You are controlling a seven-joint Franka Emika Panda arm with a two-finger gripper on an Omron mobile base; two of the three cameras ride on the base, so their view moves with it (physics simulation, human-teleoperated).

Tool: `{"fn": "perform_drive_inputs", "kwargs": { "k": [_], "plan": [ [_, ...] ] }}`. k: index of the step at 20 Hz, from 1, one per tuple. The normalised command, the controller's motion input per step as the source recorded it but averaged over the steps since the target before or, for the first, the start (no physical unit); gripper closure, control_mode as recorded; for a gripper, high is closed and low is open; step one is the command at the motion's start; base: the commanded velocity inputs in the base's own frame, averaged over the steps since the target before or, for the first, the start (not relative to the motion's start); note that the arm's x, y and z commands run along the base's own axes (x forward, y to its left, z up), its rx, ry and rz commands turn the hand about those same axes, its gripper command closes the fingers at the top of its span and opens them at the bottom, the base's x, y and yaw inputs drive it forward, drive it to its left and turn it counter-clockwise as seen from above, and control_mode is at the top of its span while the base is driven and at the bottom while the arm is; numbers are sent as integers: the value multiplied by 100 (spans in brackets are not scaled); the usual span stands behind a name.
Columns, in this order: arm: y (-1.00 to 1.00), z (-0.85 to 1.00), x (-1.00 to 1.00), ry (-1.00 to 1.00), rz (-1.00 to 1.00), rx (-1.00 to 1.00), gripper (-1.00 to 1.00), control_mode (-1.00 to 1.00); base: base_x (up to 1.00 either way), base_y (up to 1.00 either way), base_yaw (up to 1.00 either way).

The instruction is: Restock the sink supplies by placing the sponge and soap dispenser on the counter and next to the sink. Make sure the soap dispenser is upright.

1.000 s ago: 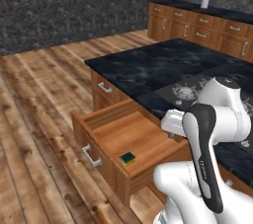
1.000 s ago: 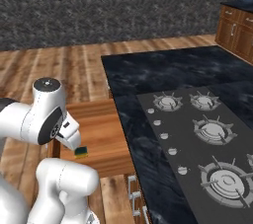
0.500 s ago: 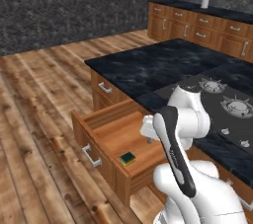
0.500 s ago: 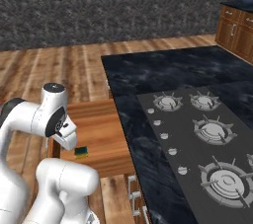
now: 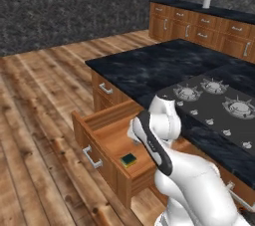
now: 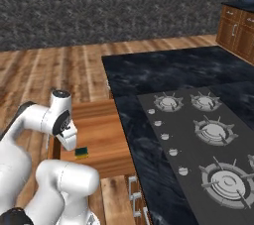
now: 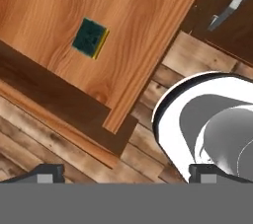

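Though well apart from the open end effector (image 7: 123, 173), sponge (image 7: 90, 37) in drawer (image 7: 148, 16).

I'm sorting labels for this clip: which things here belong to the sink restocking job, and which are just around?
Belongs to the job:
- sponge, green top up, lying in the open drawer
- gripper, open, above the drawer and apart from the sponge

Just around:
- gas stove on the black island top
- far cabinets
- wood floor
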Motion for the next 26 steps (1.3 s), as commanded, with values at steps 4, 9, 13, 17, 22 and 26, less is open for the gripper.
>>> {"fn": "perform_drive_inputs", "kwargs": {
  "k": [4, 9, 13, 17, 22, 26],
  "plan": [
    [20, -56, 60, 6, -8, 3, -100, -100, 0, 0, 0],
    [46, -54, 54, 4, 0, 4, -100, -100, 0, 0, 0],
    [70, -43, 31, 5, 0, 0, -100, -100, 0, 0, 0],
    [77, -24, 5, 5, 0, 0, -100, -100, 0, 0, 0],
    [74, -5, 0, 5, 0, 0, -100, -100, 0, 0, 0],
    [65, -2, 0, 3, 0, 0, -100, -100, 0, 0, 0]
  ]
}}
